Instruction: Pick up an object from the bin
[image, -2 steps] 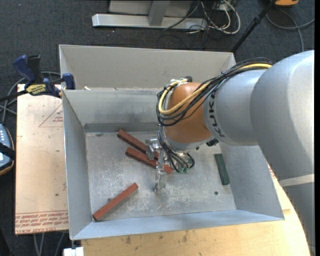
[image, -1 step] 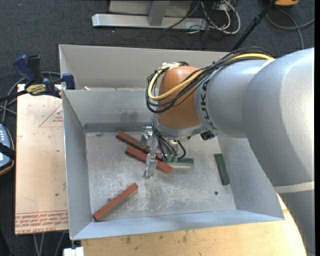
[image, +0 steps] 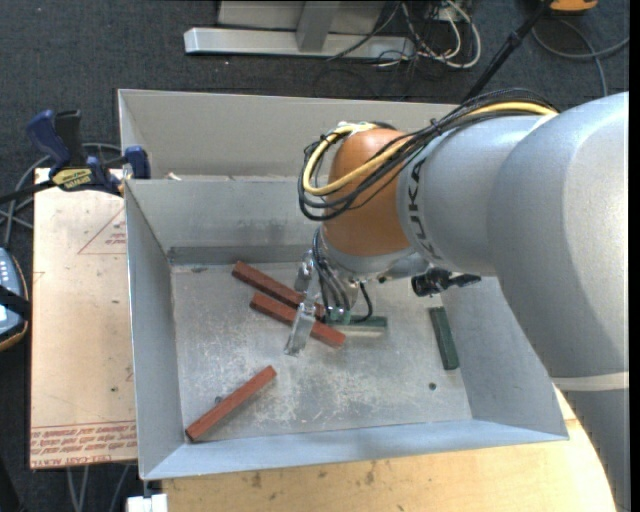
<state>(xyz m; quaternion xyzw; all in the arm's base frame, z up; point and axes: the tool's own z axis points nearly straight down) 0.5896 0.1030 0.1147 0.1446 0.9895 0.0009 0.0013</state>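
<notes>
I'm hovering my pincer (image: 305, 318) low over the two red-brown bars (image: 272, 308) mid-bin (image: 150, 330), at their right ends. Can't tell if it's open or clamped. Nothing is looking lifted yet, so grab and raise are still pending. A spare red-brown bar (image: 232, 402) is lying near-left, and a dark green strip (image: 443, 338) is lying to the right.

We see a red-brown flat stick (image: 272, 308) lying flat near the middle of the bin (image: 380, 392); it slants from upper left down to lower right.
</notes>
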